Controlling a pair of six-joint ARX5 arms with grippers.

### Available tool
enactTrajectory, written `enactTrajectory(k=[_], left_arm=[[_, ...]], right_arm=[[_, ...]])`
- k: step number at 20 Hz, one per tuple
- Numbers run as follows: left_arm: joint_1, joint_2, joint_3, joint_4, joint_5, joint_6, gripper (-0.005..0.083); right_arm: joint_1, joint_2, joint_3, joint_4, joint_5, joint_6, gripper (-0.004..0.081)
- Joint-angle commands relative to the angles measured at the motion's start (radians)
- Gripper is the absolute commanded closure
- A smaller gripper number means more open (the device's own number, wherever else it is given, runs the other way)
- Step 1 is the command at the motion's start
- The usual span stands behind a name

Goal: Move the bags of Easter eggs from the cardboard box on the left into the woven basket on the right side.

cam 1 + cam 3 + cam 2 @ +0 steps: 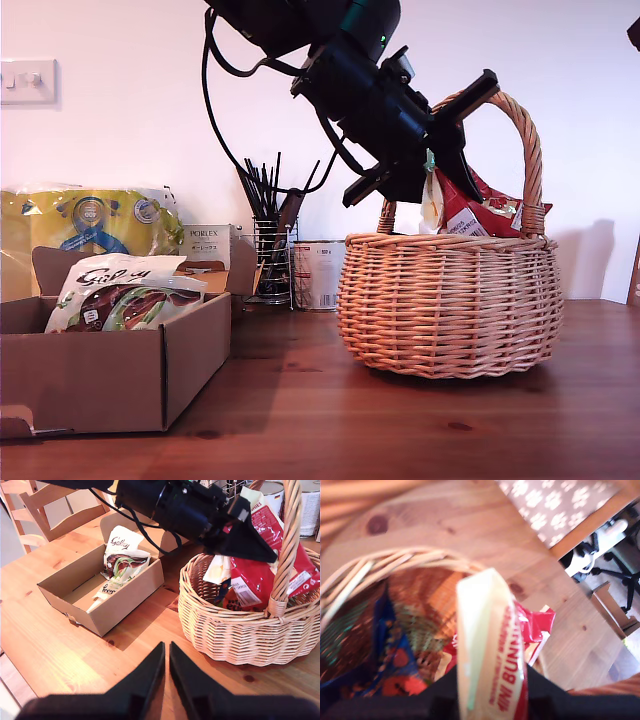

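Bags of Easter eggs: at least four in view. A red-and-white bag (468,212) hangs in my first gripper (432,196) over the woven basket (450,310); a blue bag (395,650) lies inside the basket; two white-and-green bags rest in the cardboard box (100,375).
Red-and-white bag, lettering: the first wrist view reads "MINI BUNN" in red on a cream edge; the remaining print is too blurred to read.
White-and-green bags, lettering: dark script reading "Galaxy" in the second wrist view, partly hidden by folds.
First gripper: clamped on the top edge of the red-and-white bag, tilted downward above the basket mouth, just beside the arched handle (528,140).
Second gripper (167,667): fingers closed together with only a thin slit between them, nothing held, above bare table (45,640) between box and basket.
Cardboard box: plain brown, flaps open, at the exterior view's left.
Woven basket: tan wicker, at the exterior view's right, well apart from the box.
Yellow pack (85,225): behind the box against the wall, blue print; text not legible.
White carton (208,245): printed "PORLEX", just beside the yellow pack.
Wire holder (272,262): holds black sticks, between the carton and a tin (318,275).
Tin label: small print, unreadable.
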Motion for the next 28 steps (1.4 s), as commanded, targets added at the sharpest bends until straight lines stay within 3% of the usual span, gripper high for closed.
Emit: enactTrajectory(k=[1,3,4,10,15,19,21,26,28], left_arm=[[-0.010,0.016,-0.006,0.003,-0.014,-0.006,0.0598],[-0.016,0.017,-0.006,0.002,-0.016,-0.011,0.0389],[-0.019,0.017,-0.006,0.002,-0.020,-0.010,0.0336],[-0.011,0.017,-0.006,-0.002,-0.075,0.002,0.0329],[-0.010,0.013,0.000,-0.014,-0.198,0.095,0.0328],[-0.009,0.012,0.043,-0.047,-0.208,0.164,0.0332],[-0.009,0.011,0.071,-0.110,-0.207,0.193,0.0402],[-0.007,-0.017,0.074,-0.219,-0.138,0.243,0.0762],[-0.007,-0.034,0.074,-0.279,-0.135,0.267,0.0794]], right_arm=[[0.004,0.004,0.015,0.004,-0.003,-0.002,0.0782],[0.004,0.004,0.015,0.005,-0.003,-0.002,0.0782],[0.004,0.004,0.015,0.005,-0.004,-0.002,0.0782],[0.004,0.004,0.015,0.004,-0.006,-0.002,0.0782],[0.004,0.004,0.015,0.002,-0.008,-0.001,0.0782],[0.004,0.004,0.015,0.001,-0.008,0.002,0.0782],[0.004,0.004,0.015,0.001,-0.008,0.002,0.0782],[0.004,0.004,0.015,0.001,-0.007,0.001,0.0782],[0.004,0.004,0.015,0.002,-0.007,0.001,0.0782]])
